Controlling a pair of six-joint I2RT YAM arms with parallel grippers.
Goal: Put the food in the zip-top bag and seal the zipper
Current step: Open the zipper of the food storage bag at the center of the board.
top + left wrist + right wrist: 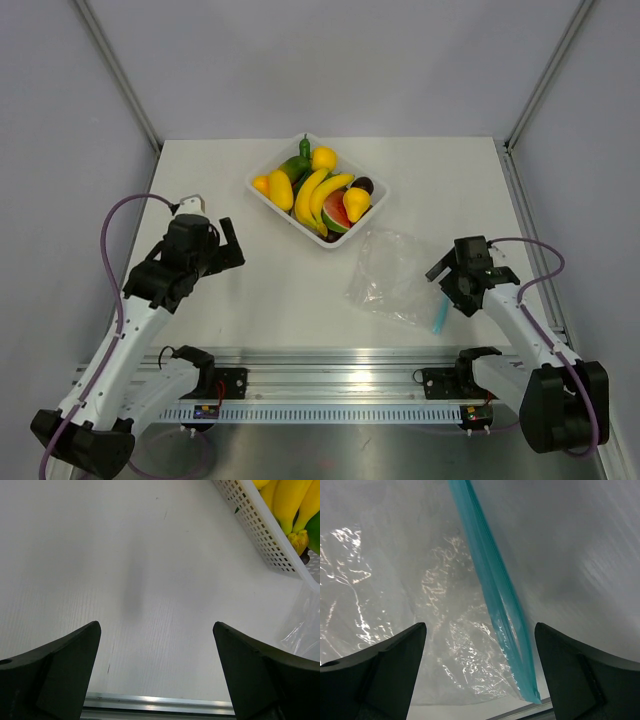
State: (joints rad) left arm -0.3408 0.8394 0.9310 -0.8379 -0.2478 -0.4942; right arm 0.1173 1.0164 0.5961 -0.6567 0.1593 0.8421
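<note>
Asker: Progress so far?
Describer: None yet. Toy fruit [318,195] fills the white basket [285,218]; the clear bag [388,272] lies empty on the desk [280,290].
Asker: Pincers?
Describer: Left pincer [156,626] and right pincer [480,626] both spread, empty; right one above the blue zipper [492,590].

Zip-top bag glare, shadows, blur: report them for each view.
Right wrist: white glare patches on the crinkled zip-top bag; the zipper sharp. Left wrist: a faint blurred shadow on the table; the tray crisp. Top external: even light, faint glints on the bag.

no readable text anywhere
</note>
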